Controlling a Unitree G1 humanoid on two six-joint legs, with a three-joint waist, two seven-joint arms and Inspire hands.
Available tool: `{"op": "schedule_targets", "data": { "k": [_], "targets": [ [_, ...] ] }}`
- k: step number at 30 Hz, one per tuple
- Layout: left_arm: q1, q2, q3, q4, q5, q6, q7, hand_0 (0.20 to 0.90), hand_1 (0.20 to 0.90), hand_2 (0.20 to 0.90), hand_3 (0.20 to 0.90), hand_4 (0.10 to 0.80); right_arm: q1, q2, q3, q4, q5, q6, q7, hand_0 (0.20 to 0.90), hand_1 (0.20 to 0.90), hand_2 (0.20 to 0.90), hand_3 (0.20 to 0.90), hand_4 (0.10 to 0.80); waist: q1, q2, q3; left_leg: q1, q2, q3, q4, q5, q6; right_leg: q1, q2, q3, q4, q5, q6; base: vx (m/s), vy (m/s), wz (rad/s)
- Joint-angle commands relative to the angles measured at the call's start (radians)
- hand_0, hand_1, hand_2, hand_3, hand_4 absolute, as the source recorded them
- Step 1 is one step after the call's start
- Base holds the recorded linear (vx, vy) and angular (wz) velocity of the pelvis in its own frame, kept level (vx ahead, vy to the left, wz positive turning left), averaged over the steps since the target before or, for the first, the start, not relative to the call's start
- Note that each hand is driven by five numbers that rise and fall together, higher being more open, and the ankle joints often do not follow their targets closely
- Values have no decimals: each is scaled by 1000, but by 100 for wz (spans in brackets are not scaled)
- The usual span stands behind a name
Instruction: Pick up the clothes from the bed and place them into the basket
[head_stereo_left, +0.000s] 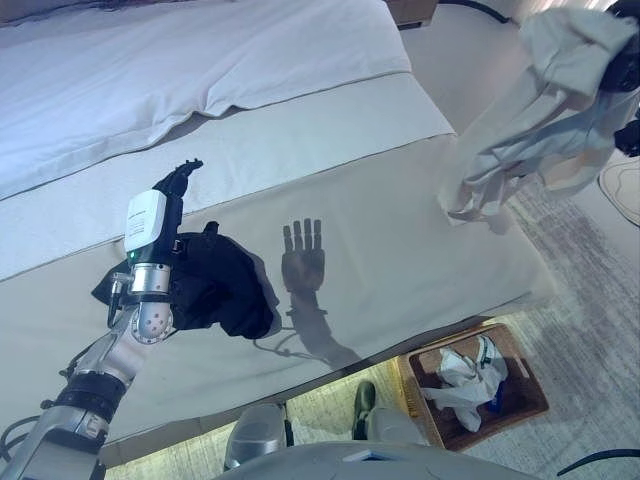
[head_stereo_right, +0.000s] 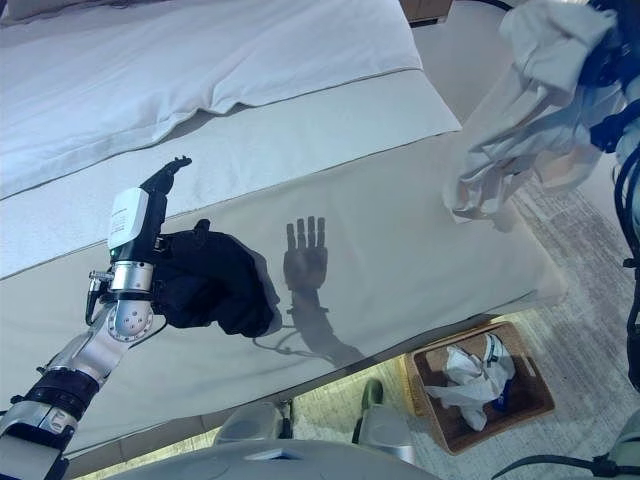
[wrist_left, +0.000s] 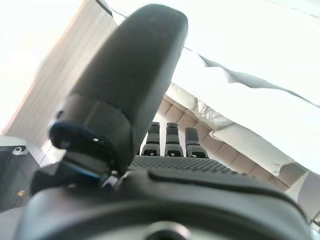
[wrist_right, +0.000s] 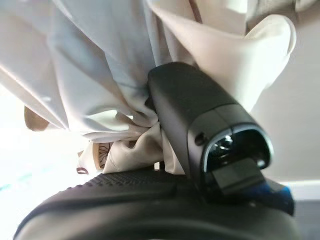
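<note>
A pale cream garment (head_stereo_left: 540, 110) hangs bunched in the air past the bed's right edge, its lower end level with the beige bedspread (head_stereo_left: 400, 230). My right hand (head_stereo_left: 625, 75) is shut on its top, and the right wrist view shows the thumb (wrist_right: 190, 110) pressed into the cloth (wrist_right: 100, 65). A black garment (head_stereo_left: 225, 285) lies crumpled on the bedspread near the front left. My left hand (head_stereo_left: 165, 205) hovers just above and left of it, open, holding nothing; its fingers (wrist_left: 170, 142) are straight. A brown wicker basket (head_stereo_left: 528, 368) stands on the floor below the bed's front edge.
A white cloth (head_stereo_left: 468, 378) lies inside the basket. A white duvet (head_stereo_left: 200, 70) covers the far half of the bed. Patterned carpet (head_stereo_left: 580, 290) runs along the bed's right side, with a white slipper-like thing (head_stereo_left: 625, 190) on it.
</note>
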Motion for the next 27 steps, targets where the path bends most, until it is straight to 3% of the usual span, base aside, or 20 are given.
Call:
{"op": "schedule_targets", "data": {
  "k": [1,8,15,21,27],
  "targets": [
    [33,18,7,3,1,-88,56,900,900,900,900,800,5,-152,-67,-48,58,-26,-102,300,300,300,200,100,-21,-9,-223,45,61,15,38,-123,-68,-1,12,10,92,-68,7,-22,-6,-37],
    [18,8,6,22,15,-99,51,900,900,900,900,800,118,-172,-161,-86,55,5,-75,300,300,300,200,100,-60,-11,-228,56,66,38,30,-127,-66,-12,20,50,84,-60,13,-13,-2,-27],
    [14,-2,18,36,31,-101,48,900,900,900,900,800,307,-124,-287,-104,31,17,-63,300,300,300,200,100,-88,-10,-220,59,69,52,33,-133,-65,-19,25,82,67,-47,16,-17,-12,-12],
    [21,-13,43,39,44,-101,38,900,900,900,900,800,470,-37,-376,-135,1,0,-39,300,300,300,200,100,-111,-2,-216,65,72,65,36,-138,-64,-25,28,104,62,-41,19,-7,-17,-13],
    [0,-29,41,54,55,-96,39,900,900,900,900,800,571,68,-385,-155,-33,-26,-3,300,300,300,200,100,-131,9,-209,72,72,74,32,-141,-59,-32,33,118,68,-43,20,-17,-2,-5]
  ]
}}
